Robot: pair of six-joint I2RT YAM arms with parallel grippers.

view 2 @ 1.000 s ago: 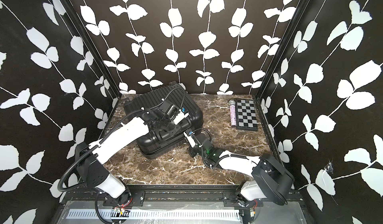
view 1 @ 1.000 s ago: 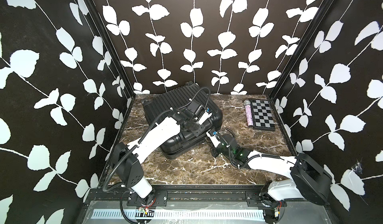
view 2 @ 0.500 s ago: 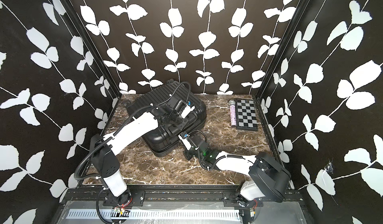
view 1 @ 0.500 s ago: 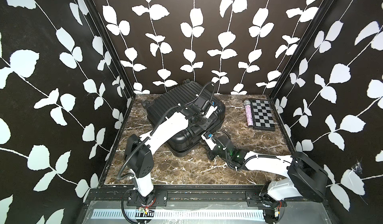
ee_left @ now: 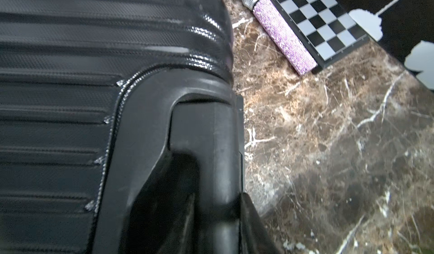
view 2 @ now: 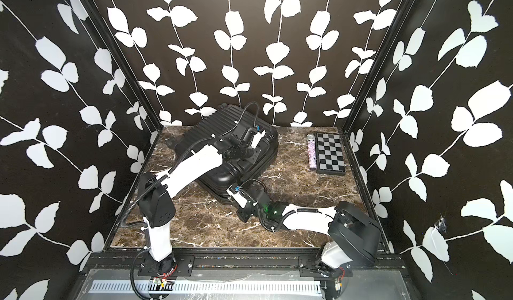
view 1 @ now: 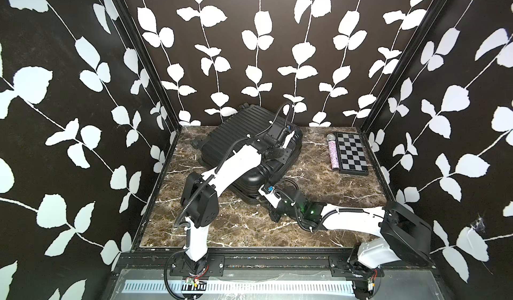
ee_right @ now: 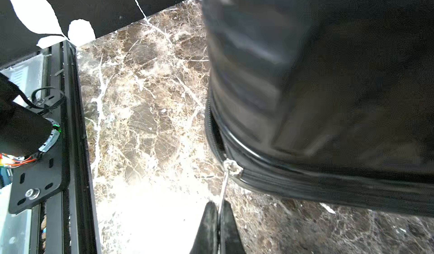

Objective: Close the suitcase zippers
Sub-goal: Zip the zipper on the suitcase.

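Observation:
The black ribbed suitcase lies flat and skewed at the back of the marble table. My left gripper is on its right side, shut on the black handle bar. My right gripper is at the near corner, shut on the thin silver zipper pull. The pull hangs from the slider on the zipper track. The track looks joined on one side of the slider and gapes on the other.
A flat black-and-white checkered box lies at the back right, with a glittery pink microphone beside it. Leaf-patterned walls close in three sides. A black rail runs along the front edge.
The suitcase has turned and shifted toward the back wall with the left gripper on its handle. The right gripper has moved left and toward the front along the rim with the pull.

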